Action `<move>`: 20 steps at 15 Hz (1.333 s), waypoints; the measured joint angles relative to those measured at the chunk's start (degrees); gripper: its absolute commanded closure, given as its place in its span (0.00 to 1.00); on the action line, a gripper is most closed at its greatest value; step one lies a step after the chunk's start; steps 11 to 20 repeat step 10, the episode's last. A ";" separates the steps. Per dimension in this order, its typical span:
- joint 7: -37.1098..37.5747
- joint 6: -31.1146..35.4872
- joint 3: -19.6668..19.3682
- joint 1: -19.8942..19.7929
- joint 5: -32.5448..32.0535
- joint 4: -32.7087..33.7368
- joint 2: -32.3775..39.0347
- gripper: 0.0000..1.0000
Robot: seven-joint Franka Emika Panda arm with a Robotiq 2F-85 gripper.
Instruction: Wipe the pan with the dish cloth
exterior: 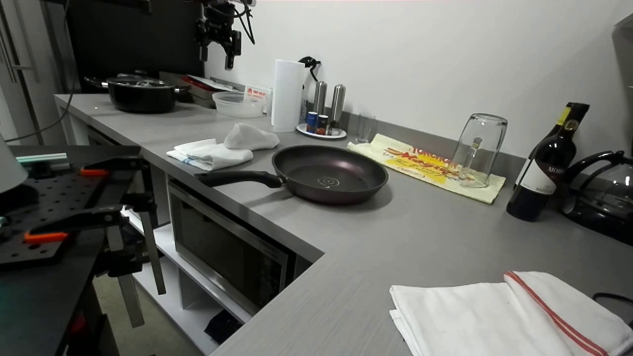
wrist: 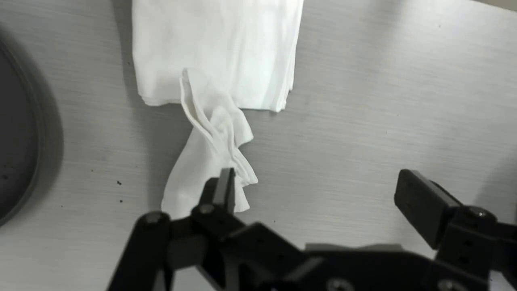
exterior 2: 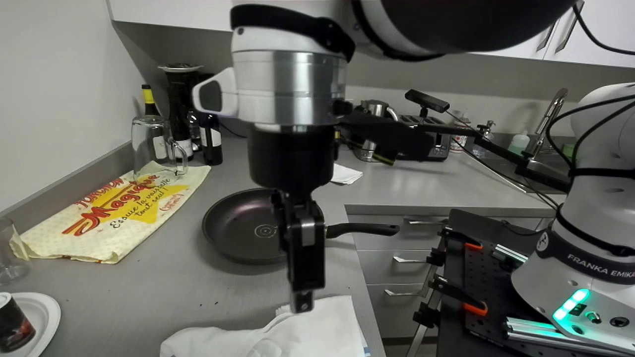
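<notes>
pot (exterior: 143, 100): blk, 2 handles; L of jaws & lower, in an exterior view.
folded cloth (exterior: 210, 155): white w/ blue stripe, lying on counter (exterior: 420, 232) well below jaws; beyond their tips in wrist view.
gripper (exterior: 216, 60): blk, pointing down, high over counter; jaws spread wide, holding nothing, I can see counter btwn the pads (wrist: 420, 202) in wrist view.
crumpled cloth (exterior: 251, 137): white, 1 end lapped over folded cloth; below jaws, apart from them, partly hidden by L finger in wrist view.
pan (exterior: 329, 173): dark, upright on counter, handle (exterior: 237, 178) jutting past edge; R of & below jaws here, but L of them in wrist view, only part showing. Dark specks (wrist: 119, 182) on counter btwn pan & L finger.
yellow towel (exterior: 400, 155): printed, well R of jaws.
glass mug (exterior: 477, 148): stands on yellow towel.
striped cloth (exterior: 479, 316): white, red lines, well apart from jaws.
wine bottle (exterior: 546, 163): on counter, well R of jaws.
coffee pot (exterior: 610, 193): glass & blk, farthest R of jaws.
</notes>
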 measured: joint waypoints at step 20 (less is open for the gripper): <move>-3.43 -3.62 -9.31 -3.00 2.60 -20.78 -25.74 0.00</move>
